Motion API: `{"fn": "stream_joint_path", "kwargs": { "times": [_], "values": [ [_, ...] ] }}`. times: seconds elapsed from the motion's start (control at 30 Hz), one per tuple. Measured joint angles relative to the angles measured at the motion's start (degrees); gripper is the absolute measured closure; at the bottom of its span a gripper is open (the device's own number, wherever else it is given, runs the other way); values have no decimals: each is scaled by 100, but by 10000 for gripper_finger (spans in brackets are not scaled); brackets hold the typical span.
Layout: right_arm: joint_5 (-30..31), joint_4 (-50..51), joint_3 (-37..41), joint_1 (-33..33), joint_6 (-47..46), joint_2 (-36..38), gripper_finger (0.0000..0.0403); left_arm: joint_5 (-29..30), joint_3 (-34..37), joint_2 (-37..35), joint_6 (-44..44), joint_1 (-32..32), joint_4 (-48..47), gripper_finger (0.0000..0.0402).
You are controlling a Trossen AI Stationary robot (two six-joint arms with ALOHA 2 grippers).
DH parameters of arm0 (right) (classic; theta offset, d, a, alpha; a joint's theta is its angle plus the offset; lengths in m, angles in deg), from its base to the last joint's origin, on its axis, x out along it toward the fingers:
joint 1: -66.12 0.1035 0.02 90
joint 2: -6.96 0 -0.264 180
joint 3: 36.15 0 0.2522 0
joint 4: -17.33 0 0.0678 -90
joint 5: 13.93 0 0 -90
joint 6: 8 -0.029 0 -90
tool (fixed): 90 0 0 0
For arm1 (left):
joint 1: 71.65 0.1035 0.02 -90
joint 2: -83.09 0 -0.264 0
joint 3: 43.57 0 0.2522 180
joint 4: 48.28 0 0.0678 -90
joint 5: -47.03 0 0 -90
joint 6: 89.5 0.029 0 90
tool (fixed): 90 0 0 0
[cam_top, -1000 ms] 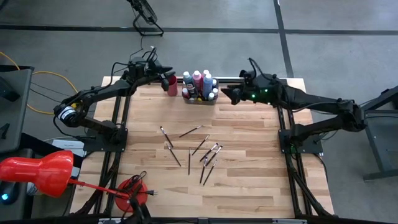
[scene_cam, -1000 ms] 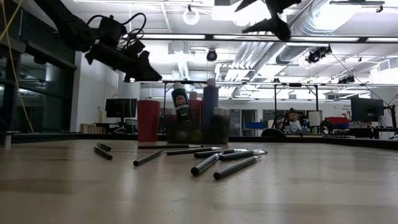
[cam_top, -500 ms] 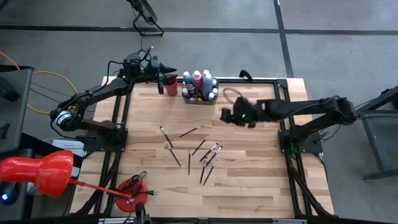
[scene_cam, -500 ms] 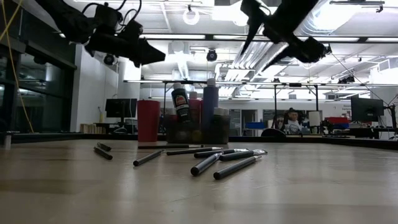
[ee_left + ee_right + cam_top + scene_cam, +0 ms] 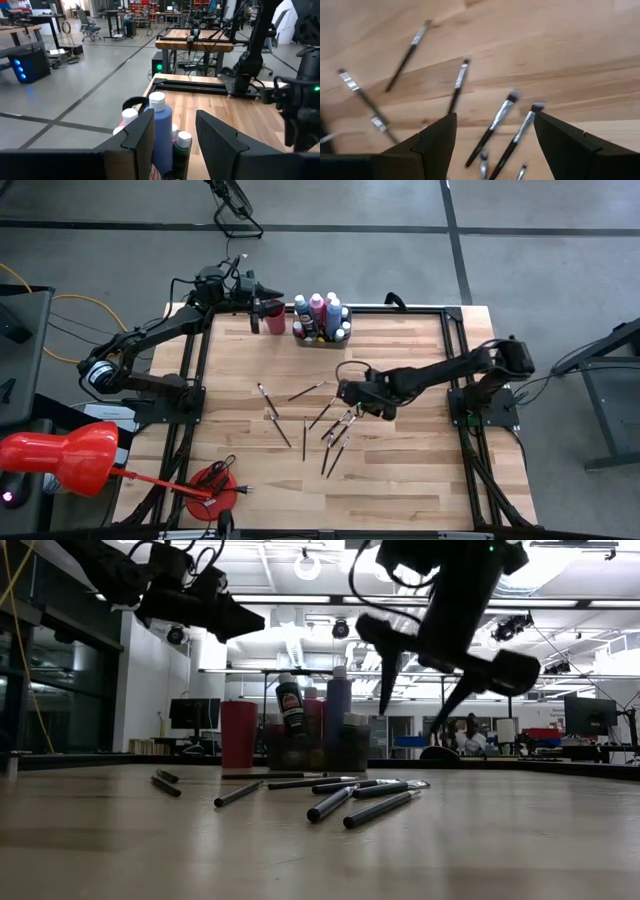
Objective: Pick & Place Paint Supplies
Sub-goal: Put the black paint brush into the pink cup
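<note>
My right pincer [image 5: 352,393] hangs spread wide and empty above the scattered paintbrushes [image 5: 335,430] on the worktop [image 5: 400,470]. This is the nearer arm to them by far.

Finding one, the relation that governs the next move: the closest brushes, a pair with pale bristle ends [image 5: 507,97], lie directly under and slightly ahead of my spread fingers [image 5: 437,140]. Their long axes run slantwise, roughly from the pincer toward the near edge of the worktop, and they lie almost side by side. In my judgement the jaws must be set across one handle only, or two will be caught together.

Finding two: further brushes lie on the far-left side of that pair, one slanted singly [image 5: 457,82], another apart beyond it [image 5: 412,45]. None touches the pincer. Nothing stands between the pincer and the pair.

Finding three, farther off from the brushes: the grey tray [image 5: 322,340] at the far edge of the worktop holds the upright paint bottles [image 5: 318,308], a blue one [image 5: 161,127] tallest. A red-pink cup [image 5: 273,317] stands just beside the tray.

Finding four: my left pincer [image 5: 262,290] hovers above that cup, near the tray, partly spread and holding nothing.
</note>
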Motion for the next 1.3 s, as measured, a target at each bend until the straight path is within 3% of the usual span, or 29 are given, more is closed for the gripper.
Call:
{"fn": "stream_joint_path", "kwargs": {
  "times": [0.57, 0.83, 1.13, 1.3],
  "values": [
    [-213, 537, 0, 195, -1261, -493, 143, -257, 0, 0, -40, 0, -2, 258],
    [-629, 384, -2, 267, -1448, -718, 143, -257, 0, 0, -41, 0, -5, 258],
    [-659, 257, -5, 136, -1581, -759, 143, -255, 0, 0, -40, 0, -5, 258],
    [-1041, 157, -25, 21, -1443, -1045, 143, -255, 2, 0, 65, 0, -9, 258]
  ]
}}
